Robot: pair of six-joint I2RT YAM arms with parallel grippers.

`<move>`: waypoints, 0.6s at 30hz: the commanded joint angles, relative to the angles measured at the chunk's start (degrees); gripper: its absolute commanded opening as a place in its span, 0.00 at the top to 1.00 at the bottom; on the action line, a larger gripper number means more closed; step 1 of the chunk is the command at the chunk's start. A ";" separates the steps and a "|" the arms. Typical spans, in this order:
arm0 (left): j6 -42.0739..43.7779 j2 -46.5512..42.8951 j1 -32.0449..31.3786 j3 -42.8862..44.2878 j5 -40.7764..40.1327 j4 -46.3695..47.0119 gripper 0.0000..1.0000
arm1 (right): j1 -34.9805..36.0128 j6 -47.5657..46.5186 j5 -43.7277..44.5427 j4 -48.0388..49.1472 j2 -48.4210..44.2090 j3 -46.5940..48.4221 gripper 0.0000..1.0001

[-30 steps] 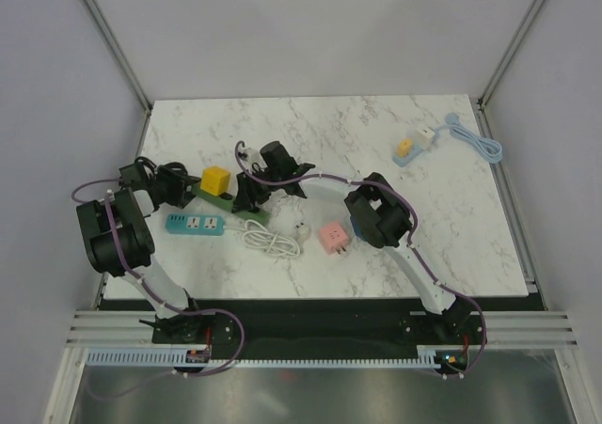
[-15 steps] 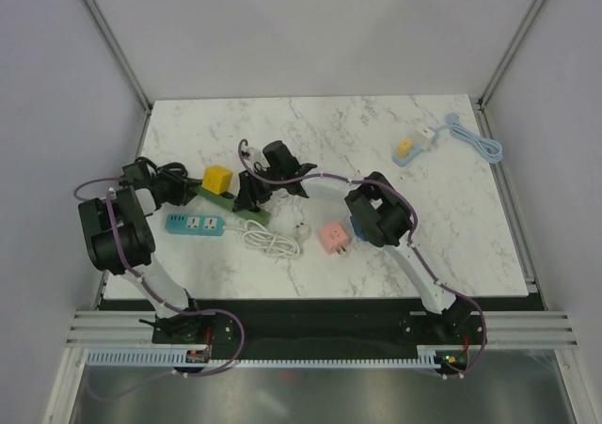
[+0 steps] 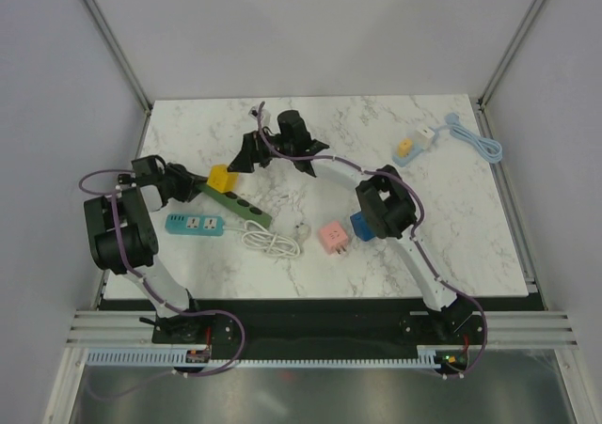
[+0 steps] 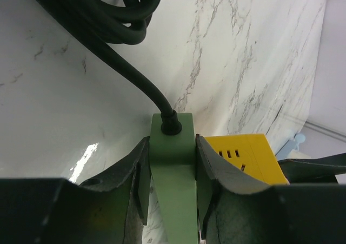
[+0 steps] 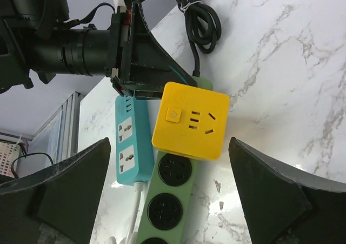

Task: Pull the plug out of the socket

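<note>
A yellow cube plug (image 3: pixel 218 176) sits on the left end of a green power strip (image 3: pixel 243 204). My left gripper (image 3: pixel 181 185) is shut on that end of the strip, where a black cord (image 4: pixel 108 17) enters; its pads (image 4: pixel 141 168) press both sides of the strip (image 4: pixel 173 163), with the yellow plug (image 4: pixel 243 155) just to the right. My right gripper (image 3: pixel 243 158) is open and empty, held above and behind the plug. In the right wrist view the plug (image 5: pixel 189 120) and the strip (image 5: pixel 170 200) lie between its spread fingers (image 5: pixel 65 190).
A teal power strip (image 3: pixel 195 224) lies just in front of the green one, with a white cable (image 3: pixel 273 241) to its right. A pink cube (image 3: pixel 333 236) and a blue cube (image 3: pixel 360 225) sit mid-table. A light-blue cable (image 3: pixel 475 138) with a yellow piece (image 3: pixel 404 147) lies far right.
My right gripper has left the green strip, moving up and toward the far side with its fingers open. Most of the green strip now shows. My left gripper still holds the strip.
</note>
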 commanded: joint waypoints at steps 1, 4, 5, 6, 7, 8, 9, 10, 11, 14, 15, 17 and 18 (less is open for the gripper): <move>6.06 -3.18 -3.34 1.18 2.73 -1.21 0.98 | 1.84 1.28 -1.56 3.46 2.67 3.15 0.02; 6.15 -3.62 -3.43 1.18 2.55 -1.39 0.98 | 2.54 0.93 -0.34 3.91 3.02 3.42 0.02; 6.24 -3.80 -3.52 1.18 2.55 -1.39 0.98 | 2.98 0.75 0.37 3.65 3.37 3.59 0.02; 6.15 -3.89 -3.52 1.18 2.46 -1.39 0.98 | 3.07 0.49 0.98 3.30 3.64 4.12 0.02; 6.15 -3.98 -3.52 1.18 2.46 -1.39 0.98 | 3.42 0.14 1.51 2.42 3.81 4.47 0.02; 6.24 -3.98 -3.60 1.09 2.46 -1.39 0.98 | 3.60 -0.38 2.82 1.89 4.34 4.82 0.02; 6.15 -4.06 -3.61 1.09 2.55 -1.39 0.98 | 3.78 -0.83 3.18 1.54 4.60 5.09 0.02; 6.15 -4.15 -3.78 1.00 2.55 -1.39 0.98 | 3.78 -0.83 3.45 1.53 4.87 5.26 0.02; 6.07 -4.15 -3.87 1.00 2.64 -1.39 0.98 | 3.87 -0.74 3.71 1.53 5.57 5.44 0.02; 6.06 -4.33 -4.04 0.91 2.64 -1.30 0.98 | 3.95 -0.13 4.68 1.27 6.28 6.14 0.05; 5.98 -4.41 -4.13 0.91 2.55 -1.39 0.98 | 3.95 -0.47 6.16 1.10 6.02 5.62 0.05; 6.06 -4.77 -4.05 0.82 2.46 -1.39 0.98 | 3.95 -2.32 9.06 -0.48 5.31 5.00 0.04; 6.07 -5.03 -4.13 0.65 2.37 -1.39 0.98 | 3.95 -2.85 10.03 -1.88 5.14 4.91 0.04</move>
